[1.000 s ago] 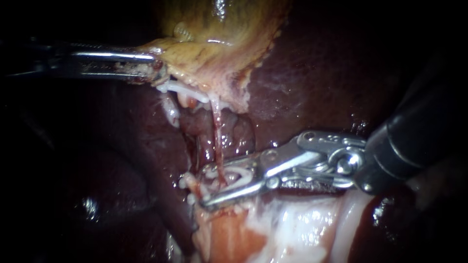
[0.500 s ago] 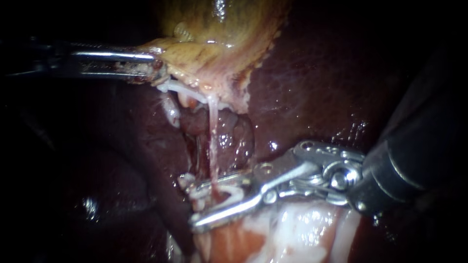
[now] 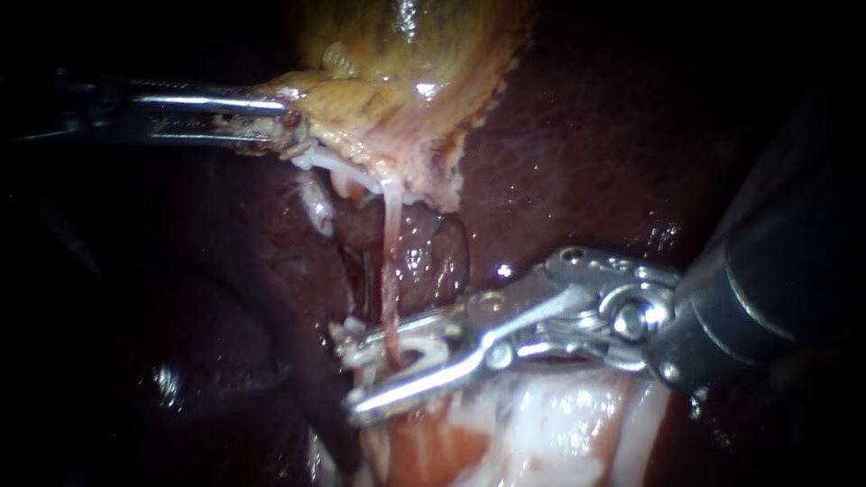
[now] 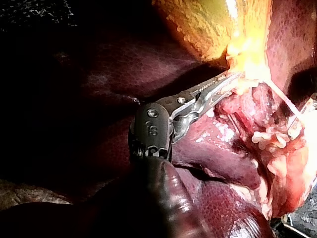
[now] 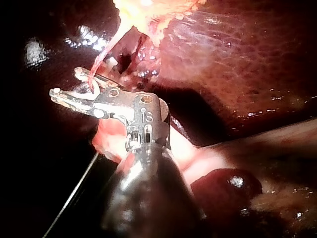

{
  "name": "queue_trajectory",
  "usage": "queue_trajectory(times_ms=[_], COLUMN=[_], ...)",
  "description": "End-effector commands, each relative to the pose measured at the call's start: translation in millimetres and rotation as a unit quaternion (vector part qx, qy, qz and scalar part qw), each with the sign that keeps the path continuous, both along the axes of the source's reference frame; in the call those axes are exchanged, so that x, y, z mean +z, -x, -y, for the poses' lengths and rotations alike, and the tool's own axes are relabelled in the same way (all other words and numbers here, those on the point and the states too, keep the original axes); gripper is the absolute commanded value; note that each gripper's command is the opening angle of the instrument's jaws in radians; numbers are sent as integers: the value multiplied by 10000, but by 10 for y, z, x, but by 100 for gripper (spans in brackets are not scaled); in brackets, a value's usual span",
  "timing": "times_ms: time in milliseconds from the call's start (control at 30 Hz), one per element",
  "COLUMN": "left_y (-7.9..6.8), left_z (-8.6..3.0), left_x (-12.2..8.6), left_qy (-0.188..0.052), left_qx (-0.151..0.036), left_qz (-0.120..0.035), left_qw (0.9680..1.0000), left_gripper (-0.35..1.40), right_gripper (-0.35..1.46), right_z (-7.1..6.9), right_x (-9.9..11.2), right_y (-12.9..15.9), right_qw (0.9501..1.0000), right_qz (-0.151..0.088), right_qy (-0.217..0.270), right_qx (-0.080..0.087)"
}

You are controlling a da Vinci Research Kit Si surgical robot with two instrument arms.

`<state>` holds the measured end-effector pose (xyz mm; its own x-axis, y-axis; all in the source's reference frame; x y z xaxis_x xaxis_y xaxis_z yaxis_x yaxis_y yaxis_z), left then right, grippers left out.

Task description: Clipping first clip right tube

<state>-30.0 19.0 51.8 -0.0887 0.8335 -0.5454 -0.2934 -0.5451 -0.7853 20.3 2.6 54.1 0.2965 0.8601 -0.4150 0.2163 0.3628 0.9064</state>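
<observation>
A thin pink tube (image 3: 390,271) runs down from the yellow gallbladder (image 3: 406,81) into pale tissue. My right instrument (image 3: 347,374) comes in from the right with its jaws open, one on each side of the tube's lower end. A white clip (image 3: 426,348) sits between them, around the tube. The right wrist view shows the same tube (image 5: 101,59) passing between those jaws (image 5: 67,82). My left instrument (image 3: 284,131) is shut on the gallbladder's edge and holds it up and to the left, as the left wrist view (image 4: 233,79) also shows.
Dark red liver (image 3: 586,135) surrounds the site. White and pink fatty tissue (image 3: 559,424) lies under the right instrument. Short white strands (image 3: 338,167) hang beneath the left jaws, beside a raw recess (image 3: 424,252) behind the tube.
My right instrument has slid further left along the tube's base, and its jaws stand wider apart. The tube's lower end has shifted slightly left. The left instrument has not moved.
</observation>
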Motion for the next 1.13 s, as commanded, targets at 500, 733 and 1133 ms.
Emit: queue_trajectory(times_ms=[500,733,1133], left_y=[1,1,1], left_z=[0,0,0], left_x=[0,0,0], left_qy=[0,0,0], left_qx=[-2,-2,-2], left_qz=[-2,-2,-2], left_qw=[10000,10000,10000], left_gripper=[-35,-35,-35], right_gripper=[-35,-35,-35], right_z=[1,1,-2], right_x=[2,5,12], right_y=[4,4,5], right_qw=[9998,9992,9991], right_qz=[20,141,118], right_qy=[-136,-90,-57], right_qx=[-150,-370,-394])
